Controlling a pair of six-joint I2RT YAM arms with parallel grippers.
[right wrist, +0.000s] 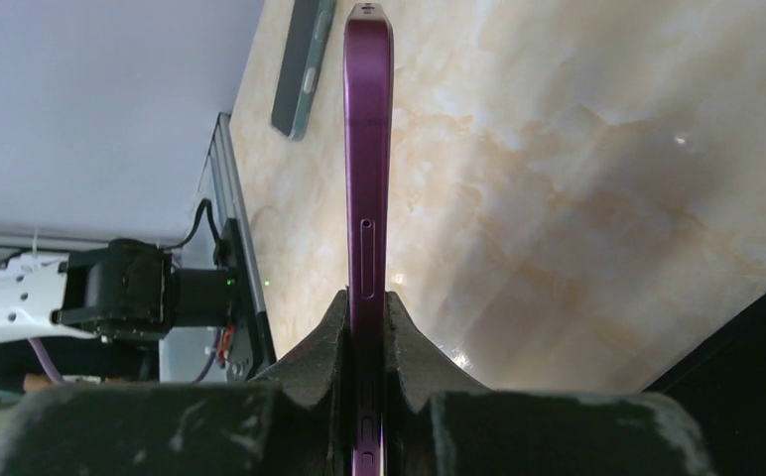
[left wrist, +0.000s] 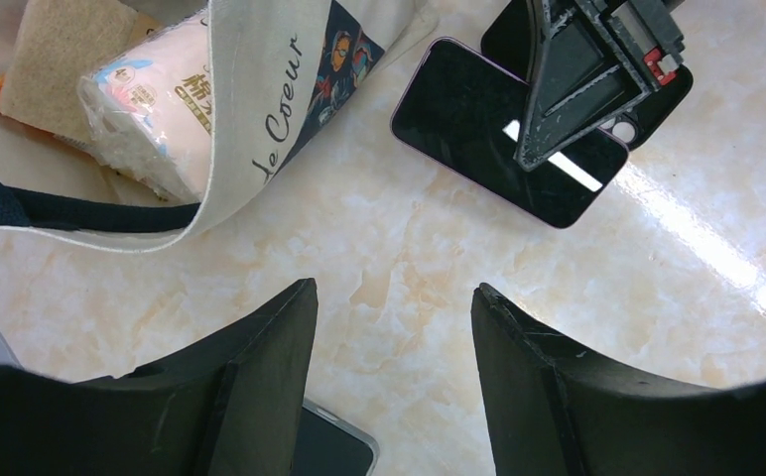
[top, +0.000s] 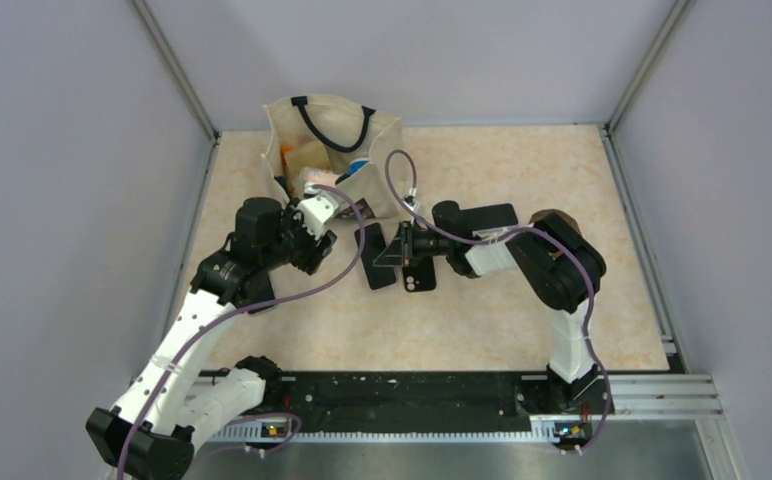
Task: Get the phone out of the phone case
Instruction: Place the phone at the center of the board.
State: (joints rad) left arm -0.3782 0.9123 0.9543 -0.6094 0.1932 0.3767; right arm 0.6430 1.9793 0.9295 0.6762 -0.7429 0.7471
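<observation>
We see a table (top: 522, 320) with a glossy beige marbled top, closed in by plain pale grey walls (top: 72, 150) with metal posts in the far corners. A black and metal rail (top: 642, 390) along the near edge carries both arm bases. A cream cloth bag (top: 387, 135) with dark handles stands at the back, left of centre.

The phone (top: 376, 258) is out in the middle of the table, just in front of the bag, held by the right gripper (top: 402, 250). From the right wrist we see its purple edge (right wrist: 369, 149) pinched tight between the two fingers, which press on the screen and the back. Its dark screen (left wrist: 478, 129) faces up. The long axis runs near to far, with the far end leaning slightly left. We cannot tell whether it touches the table.

The black case (top: 421, 278) lies just right of the phone, under the right gripper, with its camera cut-out at the near end.

The left gripper (left wrist: 394, 377) hovers over bare table beside the bag, its fingers set moderately apart with nothing between them. A flat grey-green slab (right wrist: 303, 64) lies below it; we cannot tell whether it is a phone or a case.

The bag reads "Le Coeur" (left wrist: 285, 109). A tissue pack (left wrist: 151, 109) inside it has Chinese characters that we cannot read.
</observation>
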